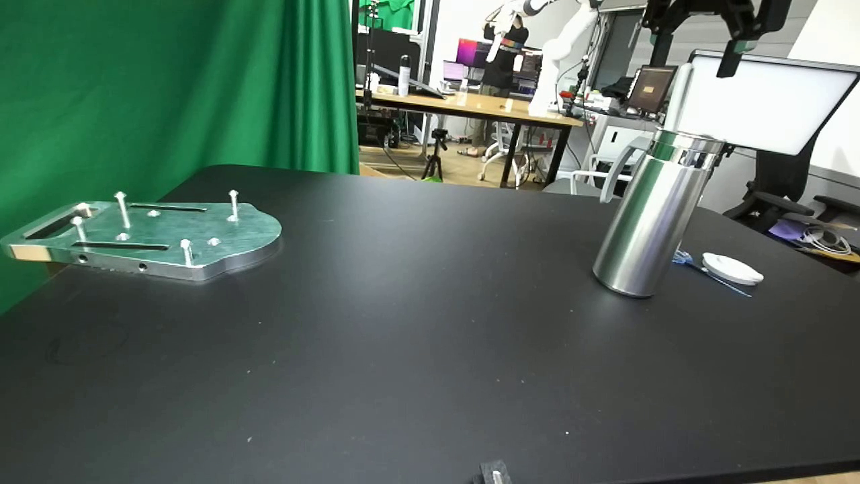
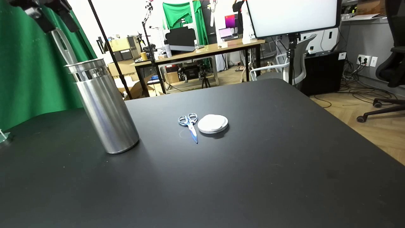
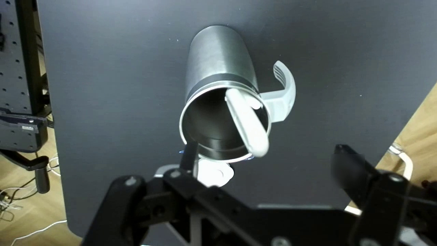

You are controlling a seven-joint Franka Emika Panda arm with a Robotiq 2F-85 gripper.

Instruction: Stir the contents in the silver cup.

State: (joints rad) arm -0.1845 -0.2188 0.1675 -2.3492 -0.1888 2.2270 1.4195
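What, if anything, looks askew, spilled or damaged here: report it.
Nothing clearly wrong: the silver cup looks tilted in both exterior views, but opposite ways, probably camera distortion. Pale specks dot the black tabletop; I see no spill or damage.

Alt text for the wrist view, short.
A silver cup, seen from above on a black table, with a white utensil handle sticking up out of it. The open gripper juts in from the bottom edge, gripping nothing. A white lid lies partly hidden behind the cup and gripper.
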